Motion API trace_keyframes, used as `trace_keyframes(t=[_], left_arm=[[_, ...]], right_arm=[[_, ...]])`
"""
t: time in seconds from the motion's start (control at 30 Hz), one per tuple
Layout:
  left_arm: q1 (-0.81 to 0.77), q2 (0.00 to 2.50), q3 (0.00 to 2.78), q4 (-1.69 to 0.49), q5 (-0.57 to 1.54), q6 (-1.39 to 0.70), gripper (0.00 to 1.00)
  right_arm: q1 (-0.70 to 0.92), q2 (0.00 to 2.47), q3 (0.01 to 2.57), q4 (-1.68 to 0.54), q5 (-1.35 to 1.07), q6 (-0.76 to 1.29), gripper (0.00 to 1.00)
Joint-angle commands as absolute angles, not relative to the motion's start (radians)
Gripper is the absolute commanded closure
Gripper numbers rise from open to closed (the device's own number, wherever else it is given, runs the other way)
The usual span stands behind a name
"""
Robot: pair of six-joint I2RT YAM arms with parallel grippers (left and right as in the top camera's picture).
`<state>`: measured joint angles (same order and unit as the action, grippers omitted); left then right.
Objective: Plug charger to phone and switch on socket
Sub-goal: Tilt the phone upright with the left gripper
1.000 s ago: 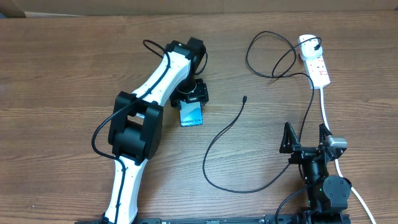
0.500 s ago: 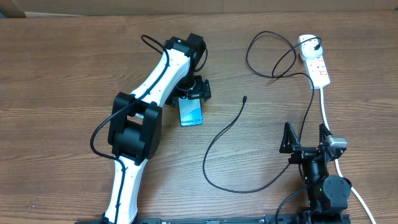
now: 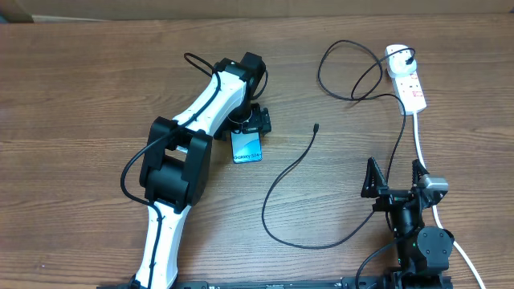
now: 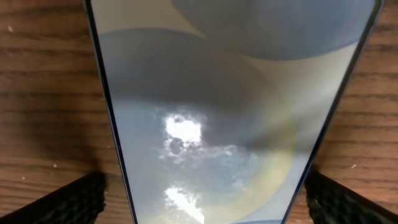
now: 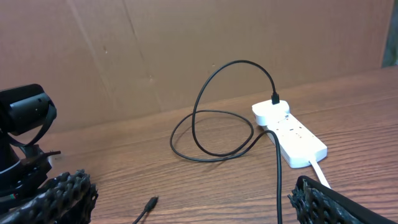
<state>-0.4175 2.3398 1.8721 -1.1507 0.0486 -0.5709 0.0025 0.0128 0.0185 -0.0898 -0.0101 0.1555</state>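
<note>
The phone (image 3: 247,148) lies flat on the table with its blue screen up; it fills the left wrist view (image 4: 224,112). My left gripper (image 3: 250,123) is open just above its far end, with one fingertip on each side of it (image 4: 205,196). The charger, a thin black cable (image 3: 277,178), runs from the socket (image 3: 405,79) in loops, and its connector tip (image 3: 316,127) lies free on the table right of the phone. My right gripper (image 3: 393,177) is open and empty near the front edge. In the right wrist view it (image 5: 193,199) faces the tip (image 5: 151,203) and the socket (image 5: 292,134).
A thick white cord (image 3: 419,136) runs from the socket down past the right arm. The black cable makes a wide loop (image 3: 309,241) in front of the right gripper. A brown cardboard wall (image 5: 186,37) stands behind the table. The left arm (image 3: 193,128) crosses the table's left half.
The left gripper moved slightly down over the phone and opened wider. The phone stayed in place. The right arm and the cable have not moved.
</note>
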Motion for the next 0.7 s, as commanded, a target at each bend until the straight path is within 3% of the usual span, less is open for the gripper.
trace_keyframes(t=[0.0, 0.67], left_arm=[[-0.42, 2.351, 1.846, -1.114, 0.019, -0.565, 0.08], [-0.447, 2.351, 1.793, -1.093, 0.065, -0.574, 0.1]], right_arm=[[0.002, 0.003, 0.008, -0.084, -0.001, 0.148, 0.0], [0.002, 0.003, 0.008, -0.084, -0.001, 0.148, 0.0]])
